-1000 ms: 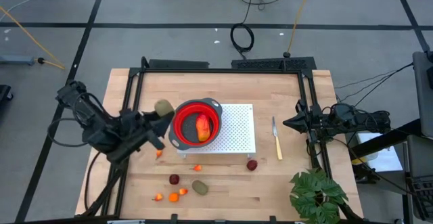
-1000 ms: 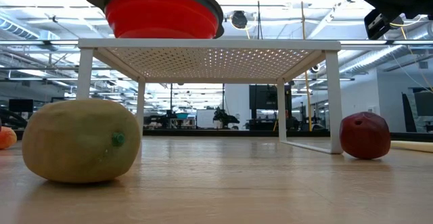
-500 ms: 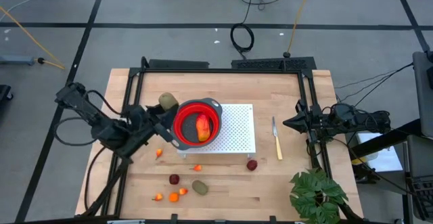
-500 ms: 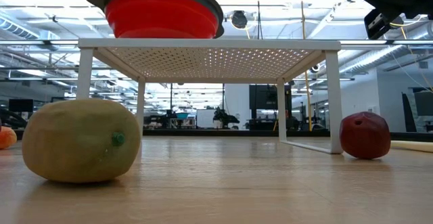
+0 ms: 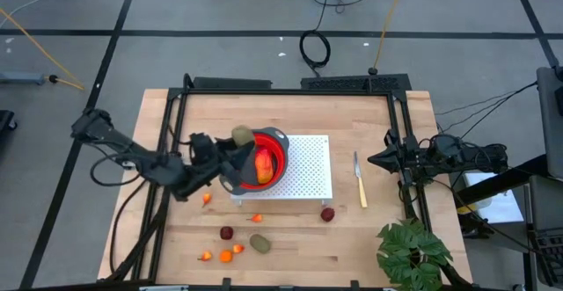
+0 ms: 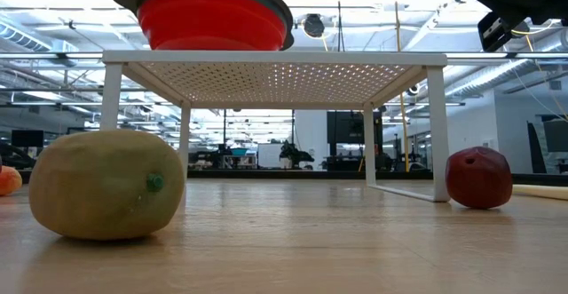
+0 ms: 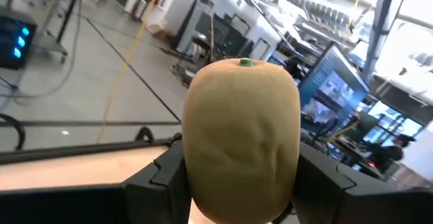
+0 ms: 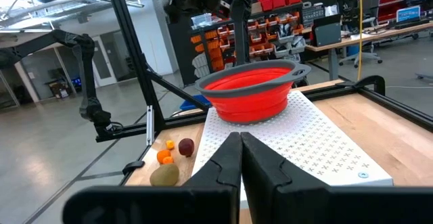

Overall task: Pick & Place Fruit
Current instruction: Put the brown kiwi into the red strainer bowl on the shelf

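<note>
The high view looks straight down on the whole table [image 5: 352, 238] from well above. The low view sits at table-top height, close to an olive-brown oval [image 6: 108, 185], facing level under the white rack [image 6: 275, 59]. The left wrist view looks past a held oval [image 7: 243, 139], probably toward the room. The right wrist view faces across the table at the red bowl [image 8: 254, 92], shared by three views.

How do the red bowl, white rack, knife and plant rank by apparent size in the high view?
1. White rack
2. Plant
3. Red bowl, partly hidden by the left arm, so it could be close to the plant
4. Knife
</note>
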Action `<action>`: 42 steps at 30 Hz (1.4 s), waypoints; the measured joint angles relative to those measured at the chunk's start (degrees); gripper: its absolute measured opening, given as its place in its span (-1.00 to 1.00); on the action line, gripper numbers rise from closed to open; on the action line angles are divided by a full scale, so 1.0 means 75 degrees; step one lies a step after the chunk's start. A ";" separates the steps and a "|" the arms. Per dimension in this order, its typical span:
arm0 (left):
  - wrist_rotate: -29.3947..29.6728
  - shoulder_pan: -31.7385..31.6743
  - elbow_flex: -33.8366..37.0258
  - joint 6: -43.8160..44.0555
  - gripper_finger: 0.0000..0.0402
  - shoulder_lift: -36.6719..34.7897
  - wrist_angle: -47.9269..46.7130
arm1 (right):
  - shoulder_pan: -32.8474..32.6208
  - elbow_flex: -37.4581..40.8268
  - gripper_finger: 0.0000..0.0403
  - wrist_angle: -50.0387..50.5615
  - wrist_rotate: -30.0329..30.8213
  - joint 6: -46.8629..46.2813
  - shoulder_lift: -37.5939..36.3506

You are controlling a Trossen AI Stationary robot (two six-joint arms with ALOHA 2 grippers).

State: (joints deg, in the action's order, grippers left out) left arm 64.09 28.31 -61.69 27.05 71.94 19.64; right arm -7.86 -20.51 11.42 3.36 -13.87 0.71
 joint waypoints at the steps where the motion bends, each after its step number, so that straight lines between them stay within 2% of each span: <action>1: -0.0212 -0.0118 0.0000 0.0176 -0.07 0.0000 -0.0147 | 0.0003 0.0000 -1.00 -0.0001 0.0000 0.0000 0.0000; 6: -0.1220 -0.0721 -0.0139 0.0952 -0.07 0.0000 -0.1179 | 0.0003 0.0000 -1.00 -0.0003 0.0003 0.0000 0.0000; 13: -0.2300 -0.1502 -0.1603 0.2629 -0.07 0.0089 -0.4994 | 0.0001 0.0000 -1.00 -0.0003 0.0003 0.0000 0.0000; 20: -0.3254 -0.2135 -0.2762 0.3310 -0.07 0.0436 -0.7432 | 0.0003 0.0000 -1.00 -0.0006 0.0003 0.0000 -0.0003; 31: -0.5112 -0.2687 -0.2946 0.4561 -0.07 0.1257 -0.8934 | 0.0003 0.0000 -1.00 -0.0003 0.0003 0.0000 -0.0003; 42: -0.5981 -0.2651 -0.2949 0.5710 -0.07 0.1498 -0.9863 | 0.0002 0.0000 -1.00 0.0020 0.0000 -0.0001 0.0000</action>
State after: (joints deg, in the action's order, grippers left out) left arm 19.24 8.43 -83.81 69.87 83.18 -54.33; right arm -7.84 -20.51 11.57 3.36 -13.87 0.71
